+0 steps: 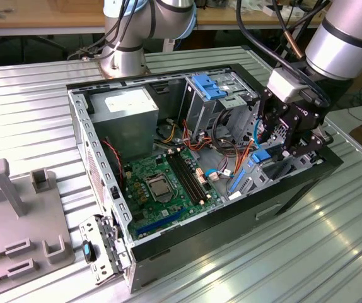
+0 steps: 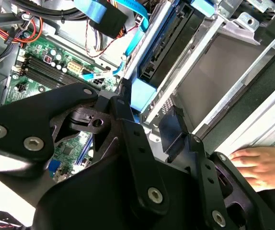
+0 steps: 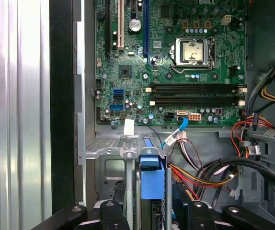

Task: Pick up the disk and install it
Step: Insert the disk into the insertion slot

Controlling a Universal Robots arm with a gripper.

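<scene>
Edgewise, the disk [image 3: 152, 184] sits in the bay [image 3: 108, 168], at the exterior view's right — gripper [image 2: 149, 120] fingers [image 2: 126, 109] spread apart, flanking it.

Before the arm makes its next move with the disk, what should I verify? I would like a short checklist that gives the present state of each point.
1. Gripper over the silver metal drive bay: ok.
2. Dark grey disk with bright blue rails lined up between the bay's walls: ok.
3. Disk fully seated: cannot tell.
4. Orange and red wires beside the bay, not across the disk: ok.
5. Person's hand close to the gripper: not ok.
</scene>
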